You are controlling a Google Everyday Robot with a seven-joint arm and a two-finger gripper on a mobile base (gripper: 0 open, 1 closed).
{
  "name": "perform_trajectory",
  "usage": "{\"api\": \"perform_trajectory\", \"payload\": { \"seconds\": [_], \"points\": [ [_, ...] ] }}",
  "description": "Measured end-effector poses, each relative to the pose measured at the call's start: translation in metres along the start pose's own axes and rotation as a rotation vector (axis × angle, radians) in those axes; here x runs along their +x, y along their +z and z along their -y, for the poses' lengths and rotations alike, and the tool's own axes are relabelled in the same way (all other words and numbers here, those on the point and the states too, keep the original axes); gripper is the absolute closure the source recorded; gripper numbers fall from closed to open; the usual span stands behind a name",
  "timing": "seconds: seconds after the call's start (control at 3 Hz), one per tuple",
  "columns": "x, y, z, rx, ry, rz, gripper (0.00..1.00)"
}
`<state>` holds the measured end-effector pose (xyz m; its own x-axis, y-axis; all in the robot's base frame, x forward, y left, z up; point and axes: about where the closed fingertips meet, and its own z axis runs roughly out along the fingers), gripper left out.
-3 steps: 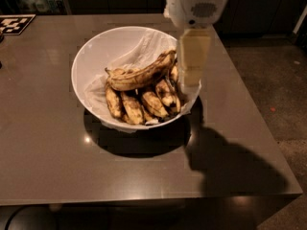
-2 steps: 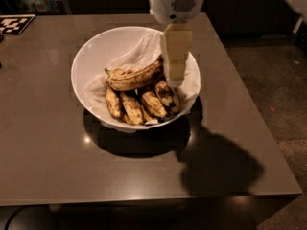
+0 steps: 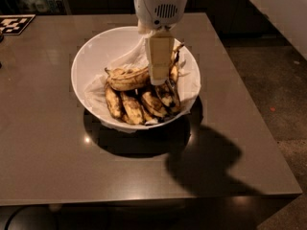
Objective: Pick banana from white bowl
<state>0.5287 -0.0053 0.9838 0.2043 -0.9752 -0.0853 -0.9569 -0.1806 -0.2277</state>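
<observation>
Banana (image 3: 125,78), long and blotched, lies atop shorter bananas (image 3: 139,104) inside the white bowl (image 3: 91,56) on the table (image 3: 48,152). My gripper (image 3: 159,80) hangs low over one end of it; whether it grips, I cannot tell.

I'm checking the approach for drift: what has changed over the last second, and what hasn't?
The pincer has moved left across the picture, from the right rim of the white bowl to over the right end of the banana. No grasp or release is visible. The banana, the shorter bananas, the paper lining and the bowl stayed put.
</observation>
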Motion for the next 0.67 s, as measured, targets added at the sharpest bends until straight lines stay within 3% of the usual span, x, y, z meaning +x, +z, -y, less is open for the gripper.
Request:
{"api": "perform_trajectory", "payload": {
  "seconds": [0.33,0.67],
  "points": [
    [-0.0072,0.0054,-0.0018,-0.019,-0.010,0.015,0.30],
    [-0.0120,0.0102,-0.0048,-0.038,-0.016,0.028,0.35]
  ]
}}
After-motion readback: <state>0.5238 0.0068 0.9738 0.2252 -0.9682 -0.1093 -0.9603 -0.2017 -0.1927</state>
